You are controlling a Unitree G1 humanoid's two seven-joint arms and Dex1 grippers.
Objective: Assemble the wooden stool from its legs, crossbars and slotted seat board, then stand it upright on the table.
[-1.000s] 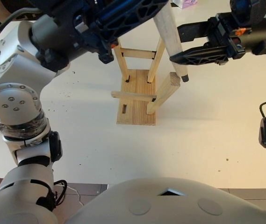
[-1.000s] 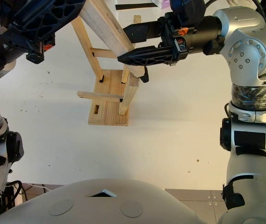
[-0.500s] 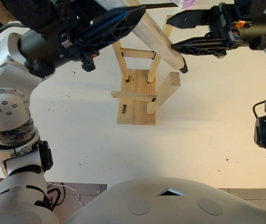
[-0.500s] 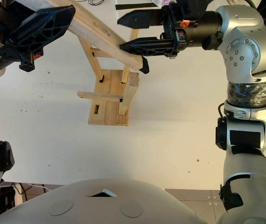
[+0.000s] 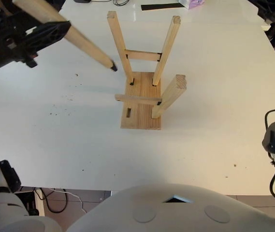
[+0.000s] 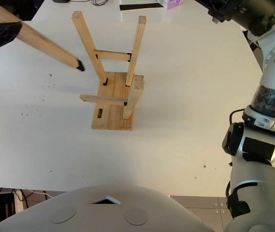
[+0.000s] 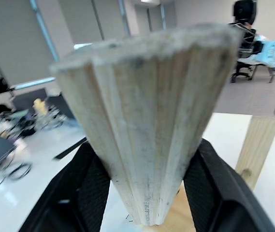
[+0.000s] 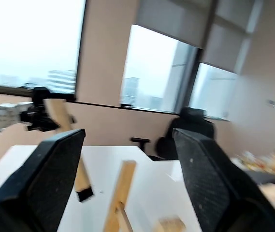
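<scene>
- Pinching a loose stool leg (image 5: 86,48) in the left hand (image 7: 147,193), raised near the far left corner of the table (image 5: 214,121), with black fingers (image 7: 79,193) pressed against the wood from both sides.
- Slanting that leg down toward the middle of the table, its black-capped tip (image 5: 113,68) in the air just beside the stool's far left leg (image 5: 120,46) and apart from it.
- Spread wide and gripping nothing: the right hand (image 8: 127,140), raised near the table's far right corner.
- Lying flat at the middle of the table: the slotted seat board (image 5: 144,118), legs pointing up.
- Standing up from the board's far end: the far left leg and the far right leg (image 5: 166,48), joined about midway up by a crossbar (image 5: 142,54).
- Leaning at the board's near right corner: a third leg (image 5: 170,95), with a second crossbar (image 5: 136,99) jutting from it toward the left and ending free above the board's left edge.
- Open near the board's near left corner: a slot (image 5: 128,112).
</scene>
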